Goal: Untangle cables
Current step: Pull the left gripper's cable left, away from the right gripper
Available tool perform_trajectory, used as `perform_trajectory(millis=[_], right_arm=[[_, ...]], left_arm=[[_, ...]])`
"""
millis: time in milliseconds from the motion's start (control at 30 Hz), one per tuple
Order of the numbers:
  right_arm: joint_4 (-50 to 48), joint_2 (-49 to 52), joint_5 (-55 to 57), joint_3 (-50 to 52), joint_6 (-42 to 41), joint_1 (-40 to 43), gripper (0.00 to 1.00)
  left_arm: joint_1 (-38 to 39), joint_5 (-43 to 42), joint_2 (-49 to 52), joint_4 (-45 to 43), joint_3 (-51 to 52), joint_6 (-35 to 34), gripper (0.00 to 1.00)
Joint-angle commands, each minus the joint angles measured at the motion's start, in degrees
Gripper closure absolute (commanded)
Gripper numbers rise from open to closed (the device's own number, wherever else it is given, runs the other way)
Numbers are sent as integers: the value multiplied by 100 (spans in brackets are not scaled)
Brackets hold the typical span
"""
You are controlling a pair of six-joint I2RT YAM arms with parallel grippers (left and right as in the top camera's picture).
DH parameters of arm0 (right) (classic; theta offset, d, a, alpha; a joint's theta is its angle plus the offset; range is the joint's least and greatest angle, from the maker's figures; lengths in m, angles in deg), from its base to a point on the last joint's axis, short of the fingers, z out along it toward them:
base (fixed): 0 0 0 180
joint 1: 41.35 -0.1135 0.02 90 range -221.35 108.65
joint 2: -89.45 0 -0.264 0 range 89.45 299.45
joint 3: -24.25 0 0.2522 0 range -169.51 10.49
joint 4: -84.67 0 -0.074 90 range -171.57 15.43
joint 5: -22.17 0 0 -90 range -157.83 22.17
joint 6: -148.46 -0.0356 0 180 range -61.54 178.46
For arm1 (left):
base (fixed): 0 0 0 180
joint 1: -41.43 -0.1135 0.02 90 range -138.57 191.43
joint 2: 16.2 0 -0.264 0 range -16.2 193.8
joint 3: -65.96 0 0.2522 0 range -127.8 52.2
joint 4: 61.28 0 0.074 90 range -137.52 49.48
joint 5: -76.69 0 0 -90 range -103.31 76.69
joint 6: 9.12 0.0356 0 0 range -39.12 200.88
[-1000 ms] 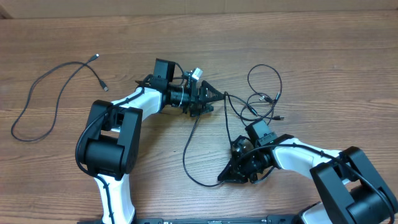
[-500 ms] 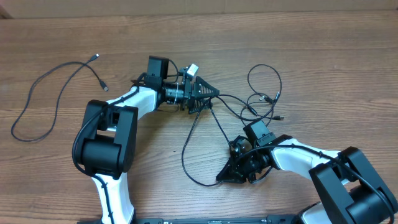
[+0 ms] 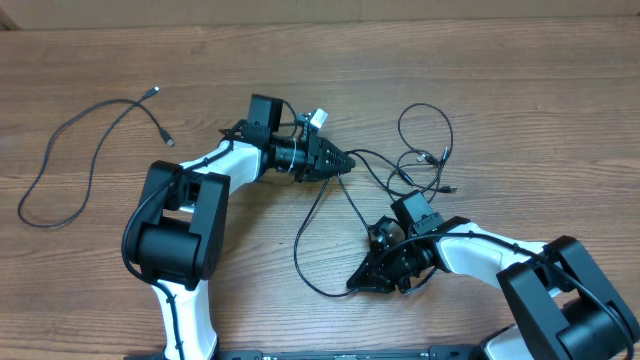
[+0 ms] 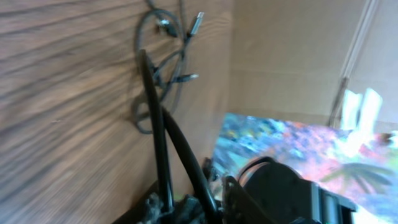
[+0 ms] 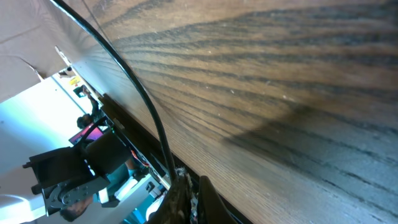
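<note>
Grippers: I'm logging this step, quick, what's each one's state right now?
Left gripper: closing on a cable.
Right gripper: closed on a cable, apparently the same one.

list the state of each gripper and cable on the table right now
left gripper: closing on the tangled cables
right gripper: shut on the tangled cables
tangled cables: knotted by the plugs, strands running to both grippers
loose cable: untangled, lying apart in an open loop

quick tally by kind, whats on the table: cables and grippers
separate black cable: 1
tangled bunch of black cables: 1 (the cords in it cannot be counted)
grippers: 2, the left gripper and the right gripper
total: 4
</note>
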Motion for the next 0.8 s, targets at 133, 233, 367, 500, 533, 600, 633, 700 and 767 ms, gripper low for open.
perform_trajectory(millis=[133,233,367,500,533,600,633,700,767], right_arm=[[-50,-81,-9,39,-17,-37,86],[-52,-81,31,39,-20,-37,67],[-85,-81,31,39,-15,2,53],[-114,-83,-33,17,52,157,45],[-101,-83,-103,-4,52,236,44],[-90,-92,-376,-52,103,400,44],[-90,-111,-518,-81,197,481,44],[-17,-179,-684,-162,358,638,42],[111,-299,-678,-284,503,811,38]], left_arm=[[79,2044,83,1290,4,743,96],[79,2680,83,1740,4,1060,96],[79,3112,83,2127,4,1582,96],[72,3147,83,2483,4,2004,96],[57,3145,81,2608,2,2037,96],[-22,3091,81,2924,-42,2070,96],[-90,2988,81,3121,-83,2159,96],[-251,2640,63,3530,-197,2500,96],[-472,2264,-24,4022,-345,2924,95]])
